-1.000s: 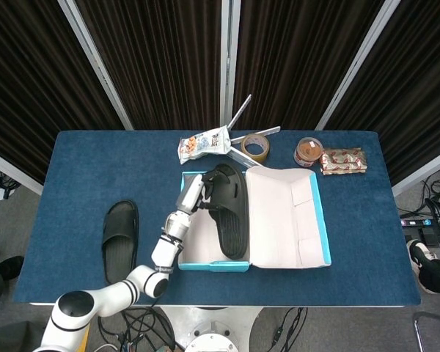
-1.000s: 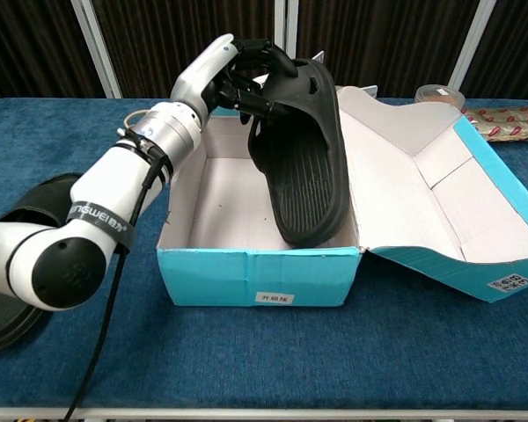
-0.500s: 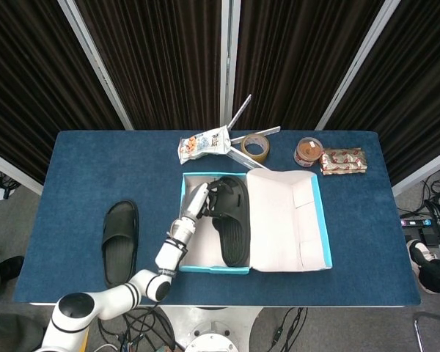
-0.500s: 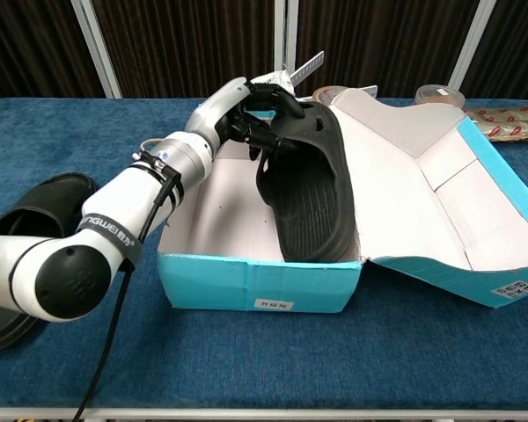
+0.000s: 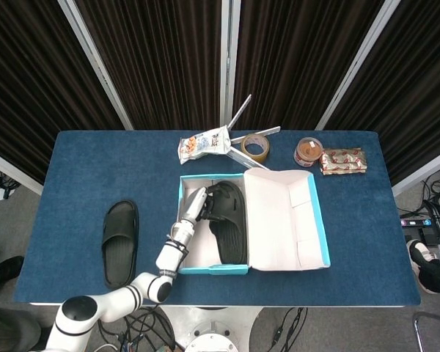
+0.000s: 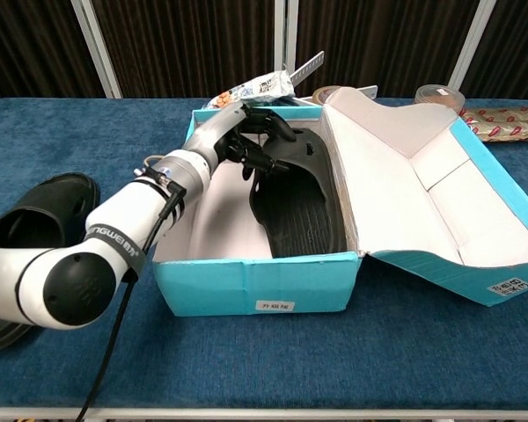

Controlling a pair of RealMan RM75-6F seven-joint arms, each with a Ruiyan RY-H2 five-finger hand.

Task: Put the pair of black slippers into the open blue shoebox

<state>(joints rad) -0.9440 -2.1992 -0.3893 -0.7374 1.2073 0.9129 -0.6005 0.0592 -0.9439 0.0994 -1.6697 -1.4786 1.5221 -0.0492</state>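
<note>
The open blue shoebox (image 5: 182, 220) (image 6: 246, 286) sits mid-table with its lid (image 5: 286, 220) (image 6: 440, 211) folded out to the right. One black slipper (image 5: 229, 224) (image 6: 297, 198) lies inside the box along its right side, sole partly showing. My left hand (image 5: 198, 202) (image 6: 246, 141) reaches into the box and grips that slipper by its strap end. The second black slipper (image 5: 121, 242) (image 6: 26, 229) lies flat on the blue table left of the box. My right hand is partly seen at the right edge of the head view.
Behind the box lie a snack bag (image 5: 203, 144) (image 6: 255, 88), a tape roll (image 5: 254, 147), a metal ruler-like piece (image 5: 238, 111), a round tin (image 5: 308, 151) (image 6: 436, 94) and a patterned packet (image 5: 345, 160) (image 6: 506, 120).
My left hand has lowered the slipper from above the box rim down into the box. The box shifted slightly. The other slipper stayed put.
</note>
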